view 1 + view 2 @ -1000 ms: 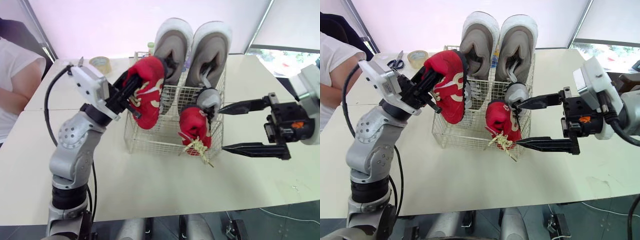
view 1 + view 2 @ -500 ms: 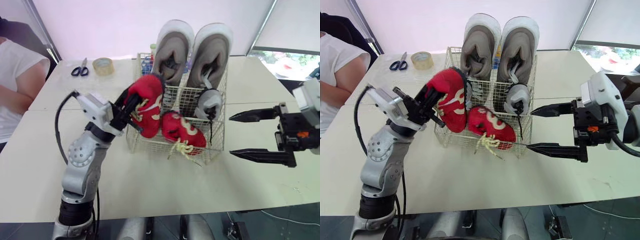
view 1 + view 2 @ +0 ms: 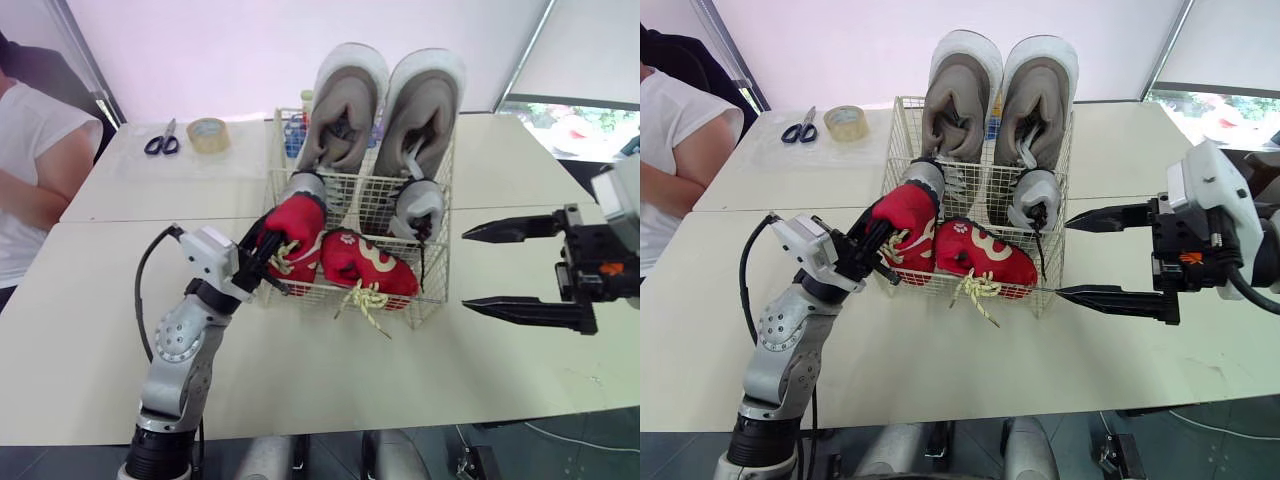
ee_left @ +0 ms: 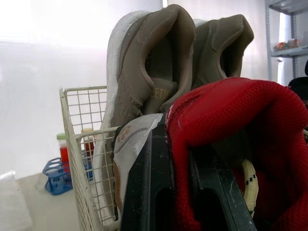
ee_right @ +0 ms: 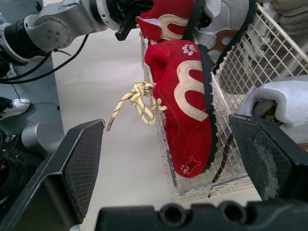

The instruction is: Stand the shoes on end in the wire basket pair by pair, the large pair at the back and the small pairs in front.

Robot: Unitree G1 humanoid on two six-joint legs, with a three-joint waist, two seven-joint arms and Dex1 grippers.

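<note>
The wire basket [image 3: 350, 290] stands mid-table with the large grey pair [image 3: 385, 100] upright at its back. My left gripper [image 3: 262, 250] is shut on a red shoe [image 3: 292, 232], held heel-up inside the basket's front left, next to a small grey shoe [image 3: 303, 187]. The other red shoe [image 5: 187, 101] lies on its side across the front rim, its yellow laces [image 3: 365, 298] hanging outside. A second small grey shoe [image 3: 416, 205] stands at the front right. My right gripper [image 3: 478, 268] is open, to the right of the basket and apart from it.
Scissors [image 3: 160, 143] and a tape roll [image 3: 207, 132] lie at the table's far left. A person in a white shirt [image 3: 35, 150] sits at the left edge. A blue rack with bottles [image 4: 57, 171] stands behind the basket.
My left gripper has lowered its red shoe into the basket's front left. The other red shoe tipped over from upright onto its side. My right gripper drew back to the right.
</note>
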